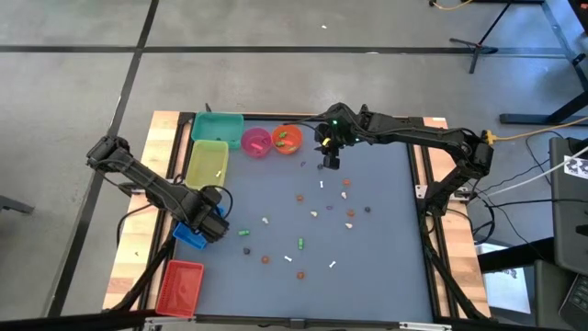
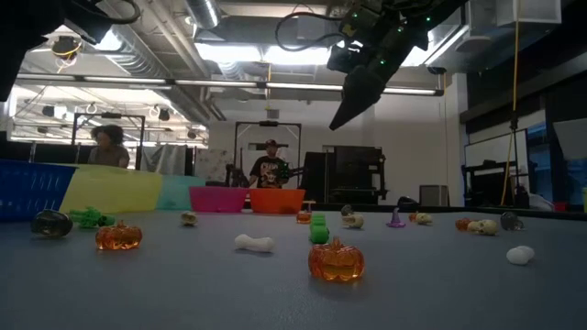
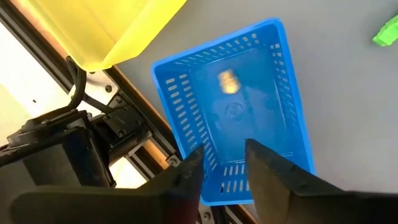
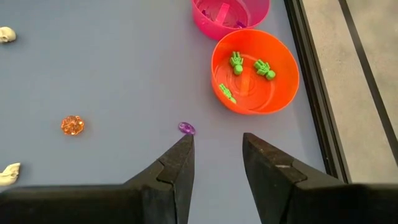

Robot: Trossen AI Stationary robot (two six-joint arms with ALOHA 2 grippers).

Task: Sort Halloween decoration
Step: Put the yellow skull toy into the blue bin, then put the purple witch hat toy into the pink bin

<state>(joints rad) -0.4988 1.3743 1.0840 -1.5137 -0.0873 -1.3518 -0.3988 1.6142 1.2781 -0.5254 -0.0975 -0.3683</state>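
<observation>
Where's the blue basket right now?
In the high view the blue basket sits at the table's left edge, between the yellow bin and the red bin, directly under the left gripper; a small pale trinket lies inside.

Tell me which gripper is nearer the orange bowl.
Right. The right gripper hangs just beside the orange bowl, toward the table's middle, its fingers apart and empty. The left gripper is far across the table, over the blue basket at the left edge.

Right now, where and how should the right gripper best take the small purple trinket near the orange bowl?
Probably from straight above, right gripper fingers closing across the purple trinket's short width: it lies low and flat on the mat, clear of the orange bowl.
</observation>
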